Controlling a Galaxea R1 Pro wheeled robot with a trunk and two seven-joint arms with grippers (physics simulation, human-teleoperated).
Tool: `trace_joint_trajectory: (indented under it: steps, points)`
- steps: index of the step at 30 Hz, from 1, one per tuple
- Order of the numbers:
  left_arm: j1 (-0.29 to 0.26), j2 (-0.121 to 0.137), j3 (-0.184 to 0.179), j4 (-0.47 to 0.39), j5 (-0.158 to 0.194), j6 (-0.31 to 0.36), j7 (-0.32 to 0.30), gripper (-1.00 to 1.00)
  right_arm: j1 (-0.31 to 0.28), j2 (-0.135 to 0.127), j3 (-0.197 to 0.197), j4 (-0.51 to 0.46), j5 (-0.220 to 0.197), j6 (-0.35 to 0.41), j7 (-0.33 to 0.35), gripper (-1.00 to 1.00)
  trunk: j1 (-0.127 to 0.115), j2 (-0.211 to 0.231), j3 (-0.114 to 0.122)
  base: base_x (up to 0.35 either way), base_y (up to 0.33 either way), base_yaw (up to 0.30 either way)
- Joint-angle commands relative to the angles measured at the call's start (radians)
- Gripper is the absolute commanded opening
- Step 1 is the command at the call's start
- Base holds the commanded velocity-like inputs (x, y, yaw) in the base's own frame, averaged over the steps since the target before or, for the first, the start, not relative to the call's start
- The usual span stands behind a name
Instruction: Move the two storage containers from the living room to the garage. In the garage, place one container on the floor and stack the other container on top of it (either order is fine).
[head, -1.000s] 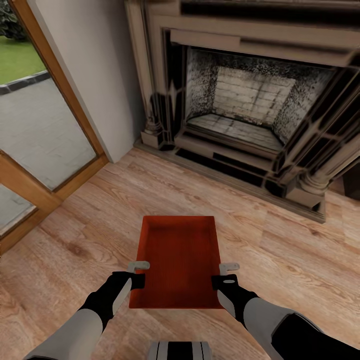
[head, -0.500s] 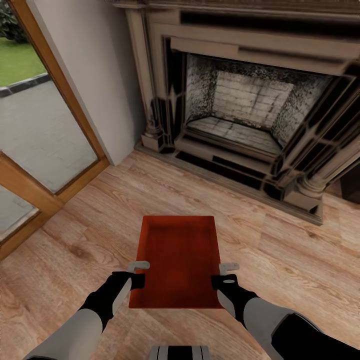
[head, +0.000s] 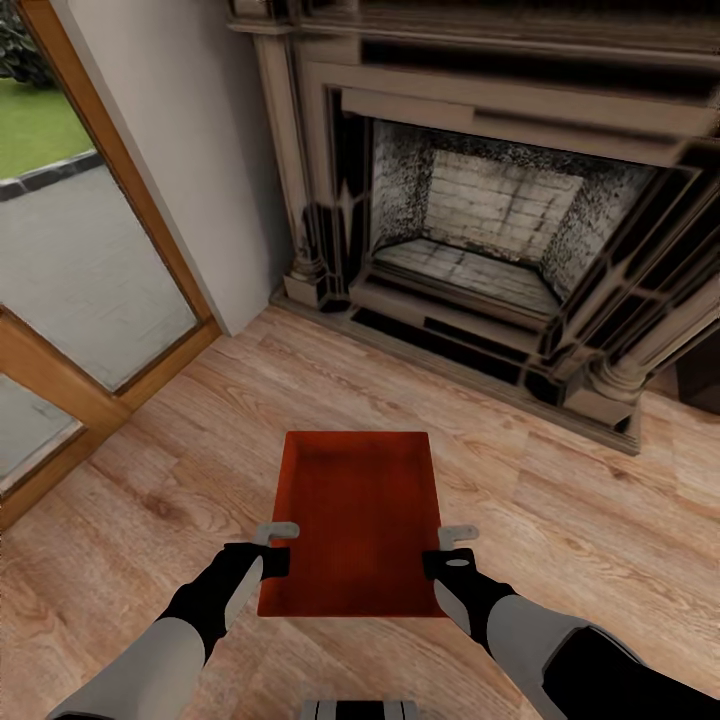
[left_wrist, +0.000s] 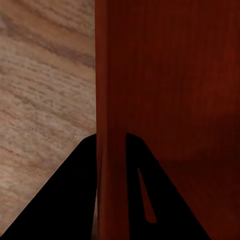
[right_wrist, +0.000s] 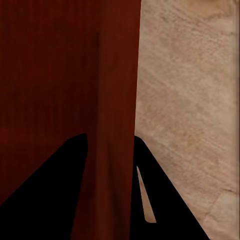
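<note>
One red-orange storage container (head: 355, 520) hangs in front of me above the light wood plank floor (head: 560, 520) of the living room, held by both arms. My left gripper (head: 277, 548) is shut on its left wall (left_wrist: 111, 100), one black finger on each side. On the opposite wall (right_wrist: 117, 100) my right gripper (head: 448, 552) is shut the same way. The second container is out of view.
The ornate dark fireplace (head: 480, 220) stands straight ahead with its stepped hearth base (head: 450, 350) on the floor. A white wall corner (head: 190, 170) and a wooden-framed glass door (head: 70, 300) lie to the left. Open plank floor surrounds the bin.
The view has shifted slightly, so the fireplace sits a little lower and to the left in the picture. The container and both grippers keep the same hold.
</note>
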Motion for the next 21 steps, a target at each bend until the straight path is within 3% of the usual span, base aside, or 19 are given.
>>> trace_joint_trajectory:
  steps: [1, 21]
  points:
    - [0.0, 0.002, -0.004, -0.001, -0.005, 0.007, 0.015, -1.0, 0.0, -0.002, 0.011, -0.001, 0.001, 0.002, -0.007, -1.0, -0.004, 0.007, 0.003, 0.0, 0.0, 0.0]
    - [0.0, 0.002, -0.004, -0.001, -0.003, 0.007, 0.015, -1.0, 0.0, -0.002, 0.011, -0.001, 0.002, 0.001, -0.007, -1.0, -0.081, 0.147, 0.065, 0.0, 0.0, 0.0]
